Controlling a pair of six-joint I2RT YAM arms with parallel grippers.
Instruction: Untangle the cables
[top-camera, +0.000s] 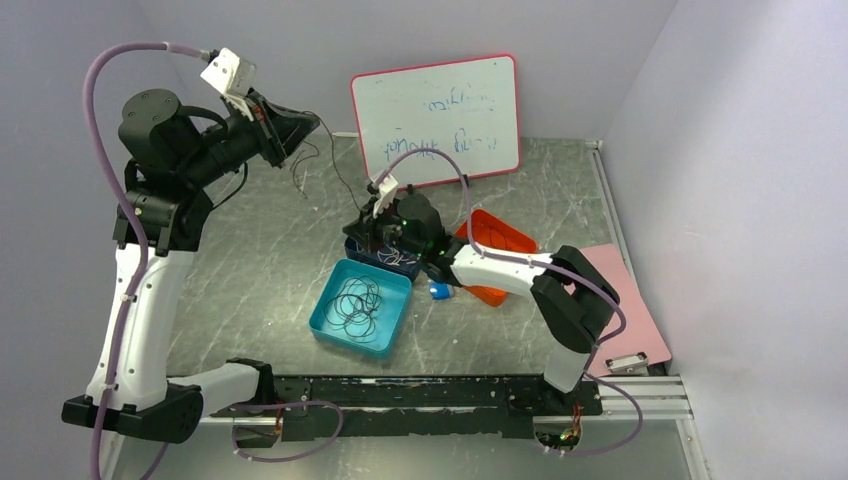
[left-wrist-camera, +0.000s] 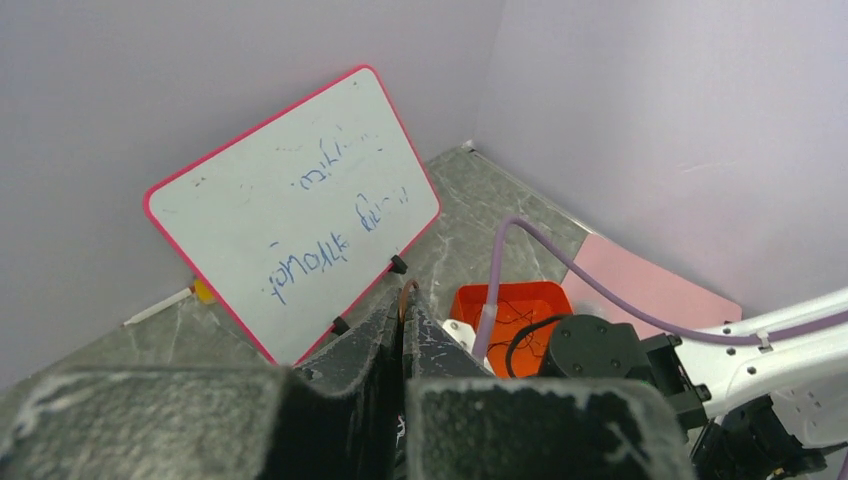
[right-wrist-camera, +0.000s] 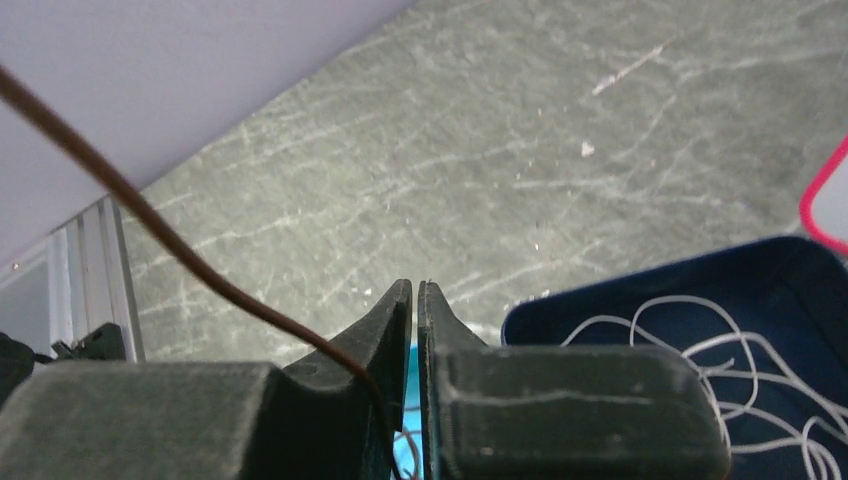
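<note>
My left gripper (top-camera: 308, 127) is raised high at the back left and is shut on a thin brown cable (left-wrist-camera: 404, 293). That cable (top-camera: 338, 165) runs down to my right gripper (top-camera: 373, 232), which hovers over a dark blue tray (top-camera: 392, 262) of whitish cables (right-wrist-camera: 700, 345). In the right wrist view the brown cable (right-wrist-camera: 190, 255) slants in from the upper left and enters the narrow gap of my right gripper (right-wrist-camera: 415, 292), which is shut on it. A teal tray (top-camera: 328, 325) holds loops of dark cables (top-camera: 355, 300). Loose cable ends hang below the left gripper.
An orange tray (top-camera: 512, 240) with a few dark strands sits right of the blue tray and shows in the left wrist view (left-wrist-camera: 470, 300). A whiteboard (top-camera: 437, 120) leans on the back wall. A pink pad (top-camera: 625, 300) lies at the right. A small blue object (top-camera: 440, 291) lies by the teal tray.
</note>
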